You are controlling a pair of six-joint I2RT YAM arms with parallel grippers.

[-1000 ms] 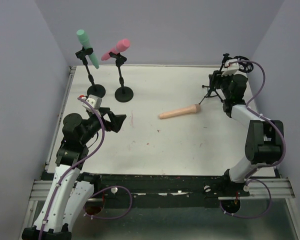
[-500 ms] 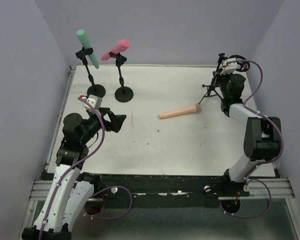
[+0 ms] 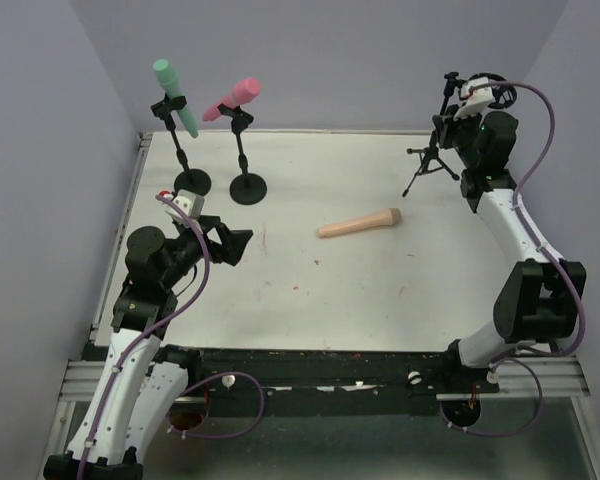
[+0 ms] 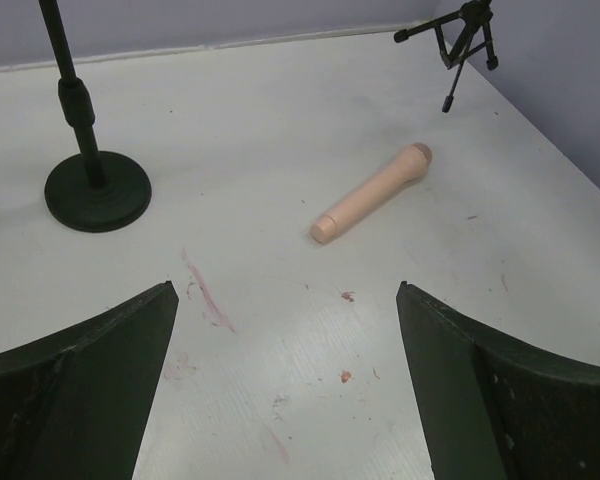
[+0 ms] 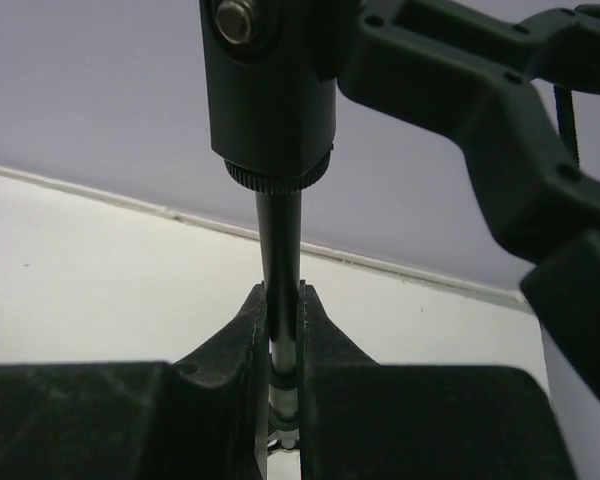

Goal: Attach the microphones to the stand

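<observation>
Right gripper [image 5: 283, 335] clamped on tripod stand [image 5: 279, 240] pole, clear only in its wrist view, left gripper [image 4: 285, 310] spread open and holding nothing, peach microphone [image 4: 370, 192] lying flat mid-table, overhead alone shows teal microphone [image 3: 175, 96] and pink microphone [image 3: 232, 98] on 2 round-base stands [image 3: 248, 187]

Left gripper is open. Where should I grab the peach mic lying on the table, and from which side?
Take the peach microphone around mid-body, coming straight down with the left gripper, fingers across its long axis. It lies flat, so only its sides are free, and the middle probably balances best.
</observation>
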